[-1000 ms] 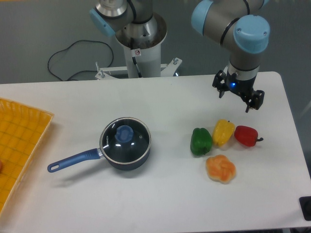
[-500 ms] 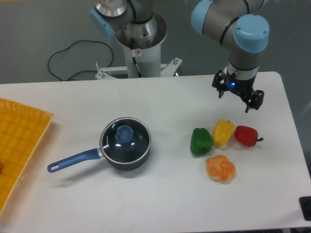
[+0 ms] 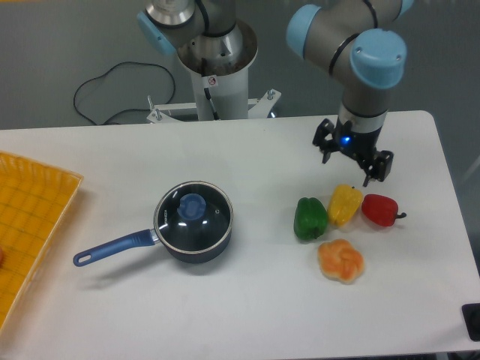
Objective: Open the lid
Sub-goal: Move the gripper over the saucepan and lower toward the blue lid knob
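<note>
Nearest us on the white surface, right side, sits an orange bread roll. Behind it a row: green pepper, yellow pepper, red pepper, the green and yellow touching.

Left of centre is the dark blue saucepan w/ its handle pointing near-left. The lid sits flat on the pan, blue knob up, so we judge the task not yet begun: nothing's lifted, and approach, grasp on the knob and lift-off all remain.

At the far left edge there's a yellow tray, partly out of frame.

Further back on the right, the end effector hangs above the surface just behind the yellow pepper, well apart from the lid; fingers spread, holding nothing.

Beyond the surface we see the arm's metal pedestal, a black cable looping on the grey floor, and little else of the room.
</note>
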You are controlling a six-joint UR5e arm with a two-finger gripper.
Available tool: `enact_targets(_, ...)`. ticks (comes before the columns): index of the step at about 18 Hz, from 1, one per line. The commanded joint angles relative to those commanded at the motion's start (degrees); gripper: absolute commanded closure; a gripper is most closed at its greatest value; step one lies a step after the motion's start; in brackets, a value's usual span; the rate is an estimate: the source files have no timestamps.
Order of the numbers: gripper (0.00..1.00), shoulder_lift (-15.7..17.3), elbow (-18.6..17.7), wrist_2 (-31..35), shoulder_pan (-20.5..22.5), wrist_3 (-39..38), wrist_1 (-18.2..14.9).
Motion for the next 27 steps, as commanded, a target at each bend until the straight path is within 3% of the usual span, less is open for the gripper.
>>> enact_targets(2,0.00,-0.2,0.0,0.2,-2.4,-4.6,0.3)
enact_targets(11,0.00,1.9,-3.0,3.2,-9.1,-11.1,1.2)
enact_targets(21,0.00,5.4,-8.6,3.7,-21.4,-12.8,1.3)
enact_targets(27,0.00,6.9,-9.8,3.5,-24.2,-13.4,1.3)
